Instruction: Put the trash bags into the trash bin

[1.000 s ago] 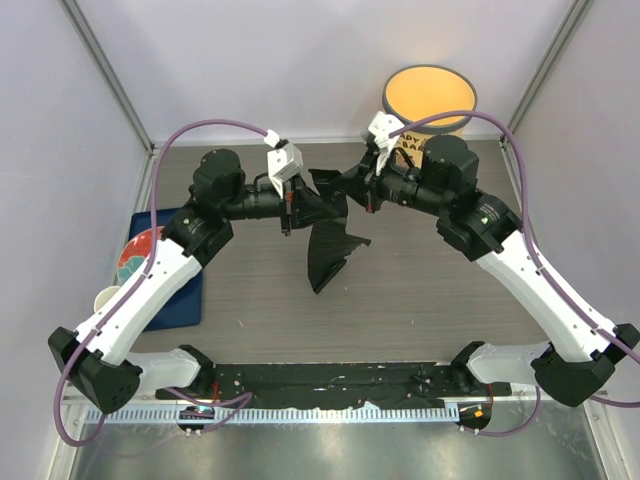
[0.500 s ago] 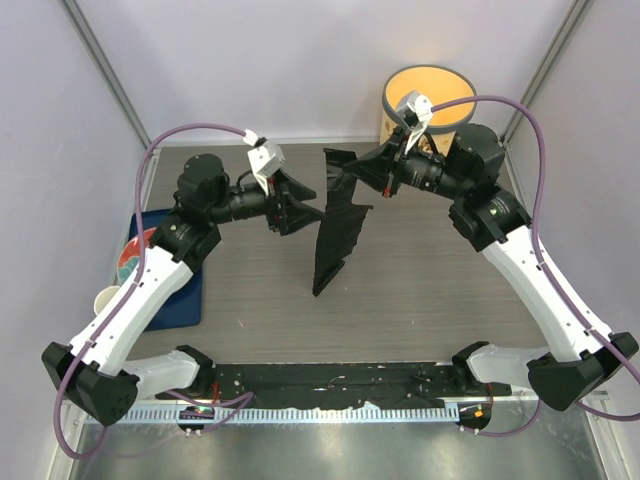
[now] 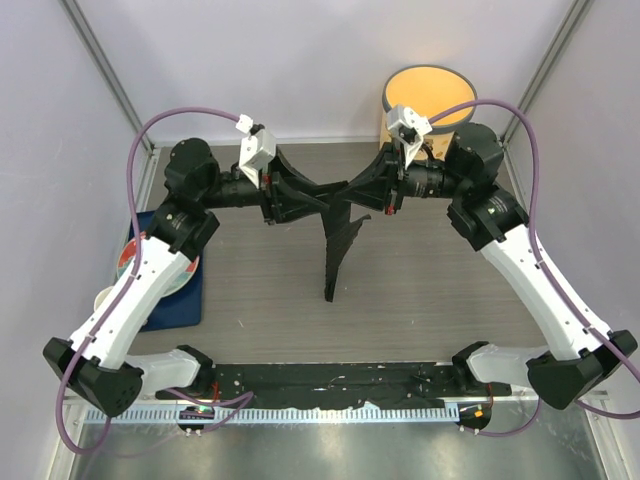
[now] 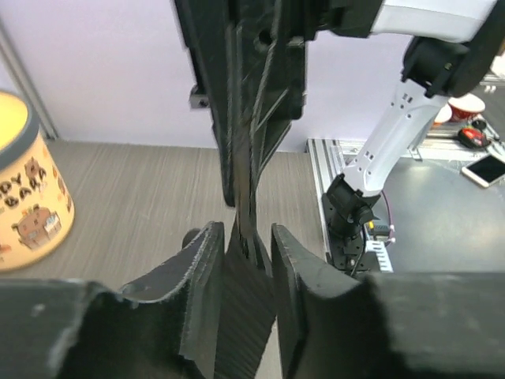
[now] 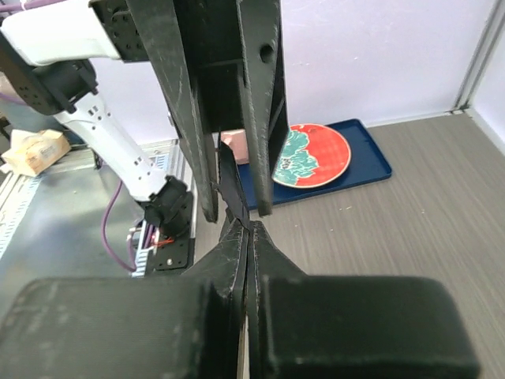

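Trash bag (image 3: 338, 245) hanging between 2 tools above the middle of the bench (image 3: 420, 290).

The right tool (image 3: 352, 190) is clamped tight on the bag's top edge. The left tool (image 3: 315, 200) faces it, its fingers (image 4: 207, 260) parted with the thin black film running between them, not pinched. The bag dangles in a narrow strip, its tip near the bench. The trash bin (image 3: 440, 88) stands upright in the far right corner, well apart from the bag, with the right arm's wrist between them. At the left edge lies a blue tray (image 3: 185, 300) carrying a red-and-green plate (image 3: 130, 258), partly covered by the left arm, with a cream cup (image 3: 105, 298) just beside it.
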### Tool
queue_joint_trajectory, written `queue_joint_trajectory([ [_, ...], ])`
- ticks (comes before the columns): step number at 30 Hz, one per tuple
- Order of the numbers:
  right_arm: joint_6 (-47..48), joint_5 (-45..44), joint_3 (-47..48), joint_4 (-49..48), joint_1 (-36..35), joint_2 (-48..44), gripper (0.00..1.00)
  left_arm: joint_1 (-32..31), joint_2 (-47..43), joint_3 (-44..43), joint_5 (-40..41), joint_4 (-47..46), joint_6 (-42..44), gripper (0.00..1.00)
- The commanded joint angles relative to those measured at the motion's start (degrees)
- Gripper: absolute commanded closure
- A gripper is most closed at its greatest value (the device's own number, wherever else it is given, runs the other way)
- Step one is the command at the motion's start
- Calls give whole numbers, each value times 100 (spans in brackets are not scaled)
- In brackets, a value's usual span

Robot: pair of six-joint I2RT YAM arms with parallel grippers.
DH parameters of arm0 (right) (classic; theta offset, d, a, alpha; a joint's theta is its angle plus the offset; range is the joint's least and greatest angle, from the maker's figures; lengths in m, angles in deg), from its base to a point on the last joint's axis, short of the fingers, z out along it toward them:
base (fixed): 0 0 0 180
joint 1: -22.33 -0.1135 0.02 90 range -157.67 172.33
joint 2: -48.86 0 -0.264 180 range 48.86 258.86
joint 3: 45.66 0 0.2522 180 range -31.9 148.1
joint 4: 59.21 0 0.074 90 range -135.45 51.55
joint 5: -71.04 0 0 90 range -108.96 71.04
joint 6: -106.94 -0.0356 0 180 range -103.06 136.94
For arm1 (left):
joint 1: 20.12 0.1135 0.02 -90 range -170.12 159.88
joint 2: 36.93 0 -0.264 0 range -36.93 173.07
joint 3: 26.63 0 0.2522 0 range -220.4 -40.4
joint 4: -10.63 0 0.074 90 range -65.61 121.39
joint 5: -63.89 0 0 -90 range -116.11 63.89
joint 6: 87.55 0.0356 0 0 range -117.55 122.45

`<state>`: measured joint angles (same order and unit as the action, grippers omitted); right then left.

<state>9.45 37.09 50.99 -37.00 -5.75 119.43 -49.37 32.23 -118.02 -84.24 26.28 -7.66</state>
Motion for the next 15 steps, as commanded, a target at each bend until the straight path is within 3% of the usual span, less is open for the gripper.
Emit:
queue_joint_trajectory([
  [1,63,459,254,122,-14,89,99,-10,70,-428,-752,-207,26,73],
  [3,194,337,271,271,-5,107,99,-10,106,-551,-735,-22,35,77],
  [6,527,56,271,508,-14,72,99,-10,132,-674,-508,-31,-139,100],
  [10,670,-349,263,509,-14,36,99,-54,211,-666,28,-128,-667,100],
  [15,555,-244,245,289,-23,45,99,-54,290,-447,1037,-154,-1413,100],
])
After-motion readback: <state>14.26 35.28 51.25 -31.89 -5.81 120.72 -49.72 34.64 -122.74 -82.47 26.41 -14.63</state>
